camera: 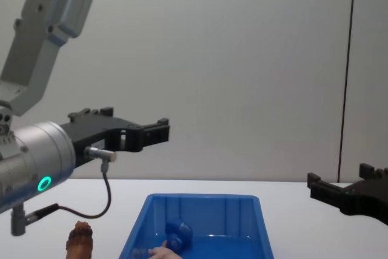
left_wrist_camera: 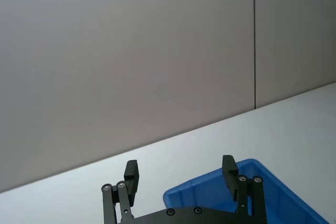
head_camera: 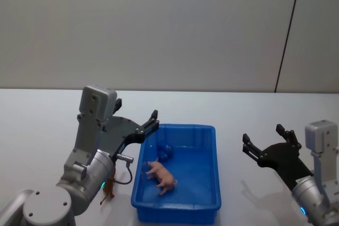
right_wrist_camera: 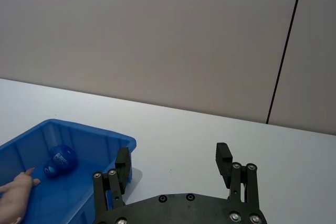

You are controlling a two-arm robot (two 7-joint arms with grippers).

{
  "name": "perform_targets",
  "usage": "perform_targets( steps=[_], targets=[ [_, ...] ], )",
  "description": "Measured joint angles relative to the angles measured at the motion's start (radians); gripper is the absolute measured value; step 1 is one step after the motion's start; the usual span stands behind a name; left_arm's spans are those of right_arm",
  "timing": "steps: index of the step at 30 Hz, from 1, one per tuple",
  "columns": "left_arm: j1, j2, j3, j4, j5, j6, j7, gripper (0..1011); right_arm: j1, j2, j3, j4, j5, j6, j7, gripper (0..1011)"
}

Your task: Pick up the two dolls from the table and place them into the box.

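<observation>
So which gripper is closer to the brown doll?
Left. The left gripper hangs over the box's left rim, close to the brown doll outside it; the right gripper is beyond the box's other side.

a bare test room or lab: plain white table [head_camera: 42, 109], blank grey wall [head_camera: 159, 25] (one dark seam [head_camera: 289, 30] between panels).

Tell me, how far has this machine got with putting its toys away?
About halfway. Done: the pale pink doll lies beside a rounded blue object inside the bright blue plastic bin. In hand: nothing; the left claw and right claw are both open and empty, raised near the bin. Remaining: the small brown rough-textured doll sits on the white table, left of the bin.
</observation>
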Motion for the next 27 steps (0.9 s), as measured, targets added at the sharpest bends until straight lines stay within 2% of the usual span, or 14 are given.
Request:
perform_targets(
  steps=[4,6,11,21,27],
  targets=[
    [0.0,0.002,-0.01,-0.003,-0.033,0.045,0.021,1001,-0.001,0.001,0.0,-0.001,0.001,0.0,-0.001,1001],
    [0.0,0.002,-0.018,-0.005,-0.058,0.087,0.042,1001,-0.002,0.001,0.001,-0.002,0.001,0.0,-0.001,1001],
    [-0.002,0.0,-0.028,-0.006,-0.085,0.138,0.067,1001,-0.003,0.002,0.001,-0.003,0.002,0.0,-0.002,1001],
    [-0.019,-0.012,-0.054,0.015,-0.163,0.285,0.141,1001,-0.004,0.003,0.002,-0.004,0.003,0.0,-0.004,1001],
    [-0.029,-0.019,-0.063,0.039,-0.187,0.334,0.159,1001,-0.004,0.003,0.002,-0.004,0.003,0.0,-0.004,1001]
  ],
)
